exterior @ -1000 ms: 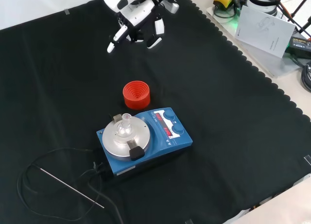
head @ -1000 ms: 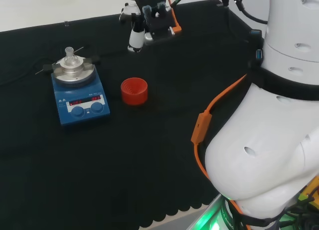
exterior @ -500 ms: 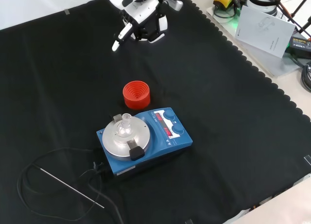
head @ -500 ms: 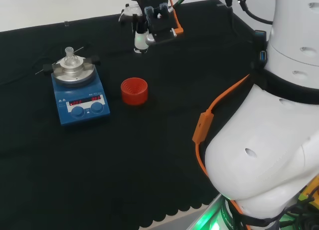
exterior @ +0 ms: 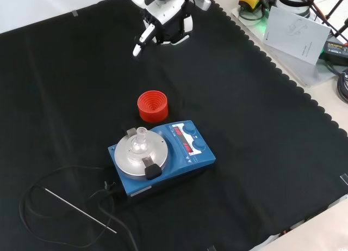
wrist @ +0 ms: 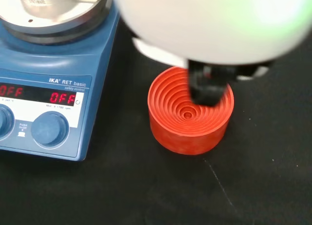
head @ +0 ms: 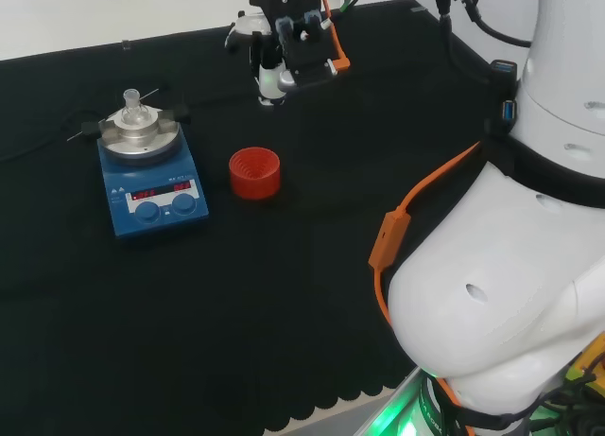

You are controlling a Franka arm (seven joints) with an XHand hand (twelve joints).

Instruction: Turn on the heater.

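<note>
**Hand well short of the heater, knobs not yet touched**

The heater (exterior: 162, 157), a blue box with a round metal plate on top, sits on the black counter (exterior: 261, 131) near the middle of the front view, with a small clear glass piece (exterior: 141, 135) standing on the plate. Its sloped front panel carries two red displays and two blue knobs (exterior: 194, 138). A red ribbed stand (exterior: 153, 106) sits just beside the panel end of the heater, apart from it. A dark cable (exterior: 65, 177) trails off the opposite end.

The hand (exterior: 163, 14) hangs above the counter at the top of the front view, well apart from the heater, with the red stand between them. It holds nothing; one pale finger (exterior: 139, 44) points down and out while the others look loosely bent, so it reads as released rather than clenched.

The heater looks heavy and rigid, with a broad flat base, so it should stay put under a fingertip. The knobs appear small, smooth and close together; the place to act is the rim or face of a knob, taken between fingertip and thumb for a turn or pressed straight on. The glass piece on the plate seems light and fragile, and a finger sweeping over the top could topple it, so an approach from the panel side, past the stand, looks safer.
</note>
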